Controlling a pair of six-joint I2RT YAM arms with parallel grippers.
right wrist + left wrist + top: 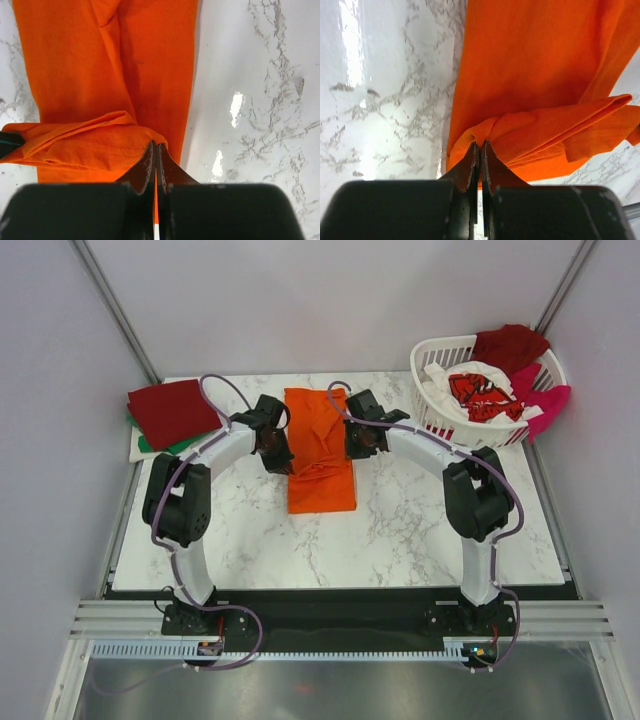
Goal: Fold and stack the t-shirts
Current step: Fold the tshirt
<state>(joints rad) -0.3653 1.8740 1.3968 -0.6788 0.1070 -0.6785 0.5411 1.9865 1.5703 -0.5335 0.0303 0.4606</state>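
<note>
Operator: What does the top camera show?

Guide: Top view. The orange t-shirt [320,455] lies mid-table [400,530], already narrowed to a long strip running away from you. The left gripper [287,452] and right gripper [350,445] meet its two long edges about halfway along. At far left, a dark red t-shirt [172,408] lies folded on a green t-shirt [165,445]; treat that as the stack. At far right, the laundry basket [440,410] holds a white printed t-shirt [480,390], and a magenta t-shirt [548,405] hangs over its rim.

Operator: And the left wrist camera?

Guide: Left wrist view. The left gripper [481,150] has its fingers pressed together, pinching a gathered fold of the orange t-shirt [530,65] at the strip's edge. A raised ridge of cloth runs across from that pinch.

Operator: Right wrist?

Guide: Right wrist view. It mirrors the left. The right gripper [155,152] is closed on the opposite edge of the orange t-shirt [100,65], with the same ridge leading away.

Operator: Which step is this?

Guide: Judge it as the crosswise fold, which shortens the strip. You need to carry both pinches along the strip together, level and at equal pace. Lay the layer flat and edge on edge, then release. Uneven travel would likely skew the fold. Stacking at far left comes after.
</note>
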